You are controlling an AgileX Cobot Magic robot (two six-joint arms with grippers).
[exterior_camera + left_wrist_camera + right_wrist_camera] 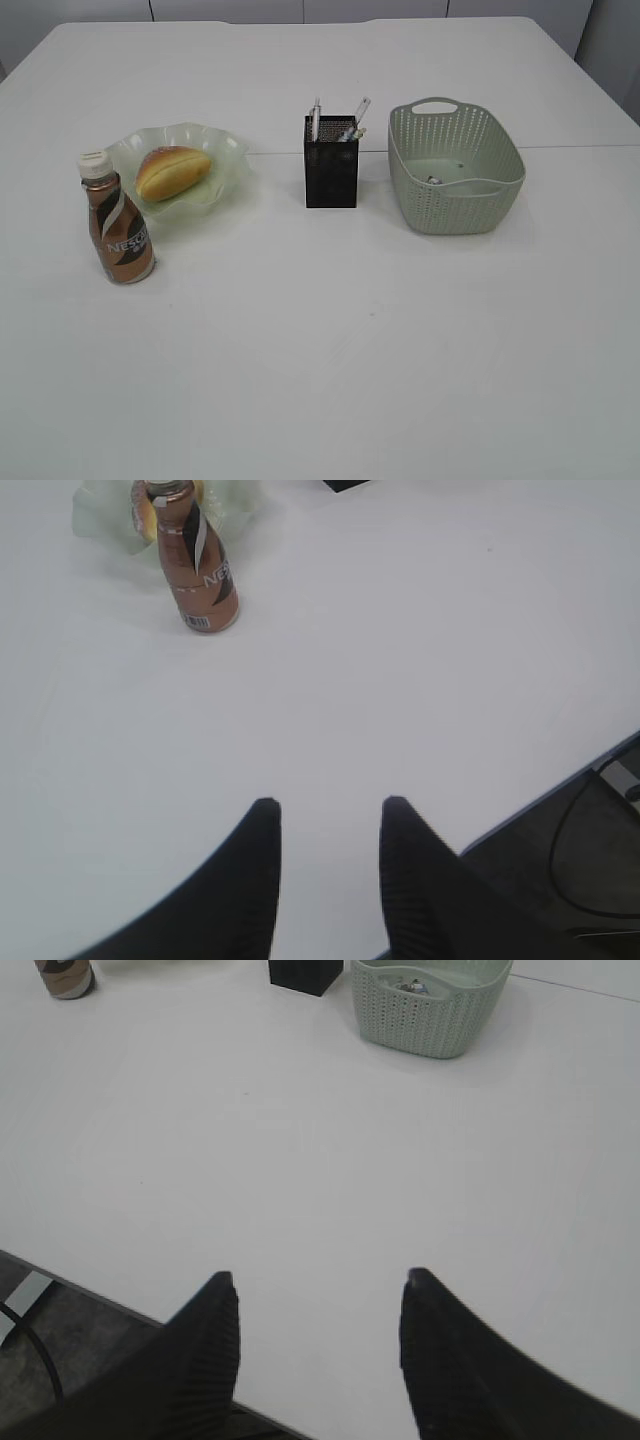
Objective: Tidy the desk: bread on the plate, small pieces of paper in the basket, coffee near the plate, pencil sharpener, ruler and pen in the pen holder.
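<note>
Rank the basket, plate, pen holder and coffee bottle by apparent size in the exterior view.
1. Basket, largest.
2. Plate, nearly as wide as the basket but flatter.
3. Coffee bottle: stands taller and a little wider than the pen holder, and sits nearer the camera.
4. Pen holder, smallest.

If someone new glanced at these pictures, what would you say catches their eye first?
Probably the brown coffee bottle standing upright at the left, just in front of the pale green plate holding the bread. Next, the black pen holder at centre and the green basket to its right.
</note>
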